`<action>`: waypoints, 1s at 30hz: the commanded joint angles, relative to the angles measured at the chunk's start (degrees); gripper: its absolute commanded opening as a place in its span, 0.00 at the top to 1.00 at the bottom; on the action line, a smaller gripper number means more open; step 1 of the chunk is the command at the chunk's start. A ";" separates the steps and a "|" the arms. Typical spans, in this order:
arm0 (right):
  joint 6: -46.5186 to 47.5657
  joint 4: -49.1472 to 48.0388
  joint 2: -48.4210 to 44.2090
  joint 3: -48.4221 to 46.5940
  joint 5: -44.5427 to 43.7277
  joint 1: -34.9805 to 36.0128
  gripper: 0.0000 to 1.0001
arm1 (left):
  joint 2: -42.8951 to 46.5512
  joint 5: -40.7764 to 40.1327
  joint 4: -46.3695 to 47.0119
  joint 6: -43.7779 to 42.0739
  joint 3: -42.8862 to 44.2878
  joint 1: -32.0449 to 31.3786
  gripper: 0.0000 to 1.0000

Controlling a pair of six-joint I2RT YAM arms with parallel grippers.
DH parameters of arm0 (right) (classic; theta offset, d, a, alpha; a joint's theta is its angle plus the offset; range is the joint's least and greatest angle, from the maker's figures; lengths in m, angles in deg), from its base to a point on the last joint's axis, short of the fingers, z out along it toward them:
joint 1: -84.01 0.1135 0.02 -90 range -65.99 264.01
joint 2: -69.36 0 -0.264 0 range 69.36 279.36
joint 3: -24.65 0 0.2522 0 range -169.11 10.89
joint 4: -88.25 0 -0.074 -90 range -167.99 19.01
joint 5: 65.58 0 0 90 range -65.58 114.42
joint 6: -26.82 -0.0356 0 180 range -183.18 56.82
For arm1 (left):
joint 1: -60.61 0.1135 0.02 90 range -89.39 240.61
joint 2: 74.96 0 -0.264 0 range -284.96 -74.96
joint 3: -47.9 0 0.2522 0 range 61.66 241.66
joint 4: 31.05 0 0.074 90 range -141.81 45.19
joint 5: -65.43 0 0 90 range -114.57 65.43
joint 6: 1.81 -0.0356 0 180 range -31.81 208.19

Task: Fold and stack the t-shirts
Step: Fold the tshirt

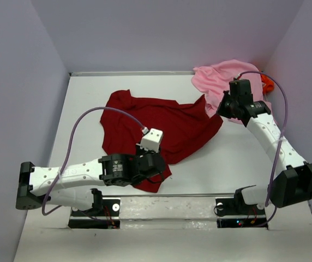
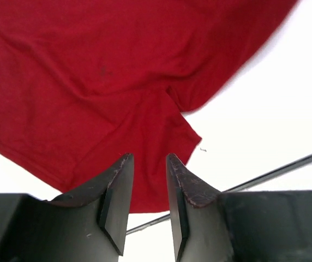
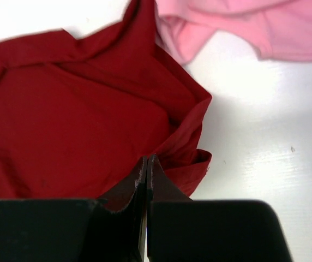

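**Left gripper (image 2: 149,159) sitting released, right gripper (image 3: 147,159) sitting clenched, both at the dark red t-shirt (image 1: 167,123).**

The left fingers (image 2: 115,191) are standing a narrow gap apart, gripping nothing. The shirt's near hem is showing between and just beyond their tips, spreading away ahead of them and to both sides. The right fingers (image 3: 120,196) are pressing flat together with no gap, their tips sitting at a rumpled, folded-over edge of the same shirt; whether any cloth is pinched between them cannot be told. Ahead of the right tips, the light pink t-shirt (image 1: 221,79) is lying crumpled, touching the red cloth's corner. The bright orange t-shirt (image 1: 266,83) is showing only as a sliver past the pink one. White table (image 1: 238,158) is lying bare just right of both pairs of tips.
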 commanded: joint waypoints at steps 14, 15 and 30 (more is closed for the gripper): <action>2.28 -4.18 -1.78 -3.07 0.02 0.52 1.00 | -12.40 18.97 6.16 4.52 -10.48 -3.51 0.56; 2.28 -4.27 -1.60 -2.89 0.02 0.52 1.00 | -12.75 18.62 5.45 4.54 -10.31 -4.04 0.56; 1.40 -5.50 -1.78 -1.49 2.39 0.52 1.00 | -22.16 17.04 2.11 14.46 -9.34 -13.01 0.56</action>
